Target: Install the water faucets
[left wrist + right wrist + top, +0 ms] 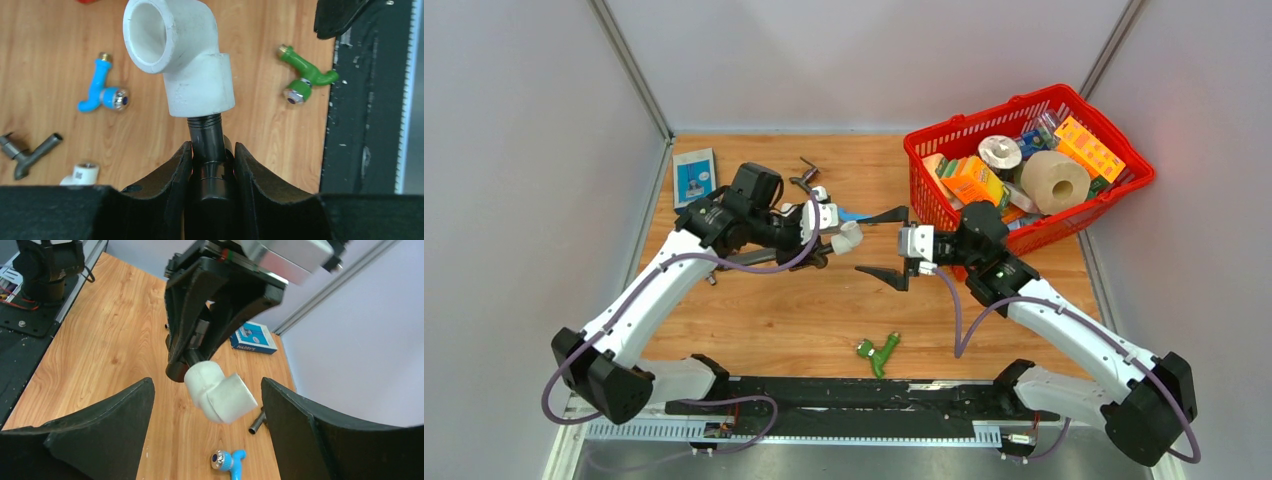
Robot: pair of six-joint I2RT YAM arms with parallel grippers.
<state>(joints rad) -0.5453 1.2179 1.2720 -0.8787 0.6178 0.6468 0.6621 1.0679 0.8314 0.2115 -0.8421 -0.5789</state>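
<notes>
My left gripper (212,150) is shut on a dark-grey metal faucet (207,142). A white elbow fitting (185,55) sits on the faucet's threaded end. In the top view this elbow (849,237) hangs above the table between the two grippers. My right gripper (886,245) stands open just right of it, touching nothing. In the right wrist view the elbow (220,390) lies between the wide-apart fingers (125,415). On the table lie a blue faucet (102,90), a green faucet (879,352) and a second dark-grey faucet (30,152).
A red basket (1114,185) full of packets and a paper roll stands at the back right. A blue booklet (694,175) lies at the back left. A second white elbow (80,174) rests near the dark-grey faucet on the table. A black rail (844,395) runs along the near edge.
</notes>
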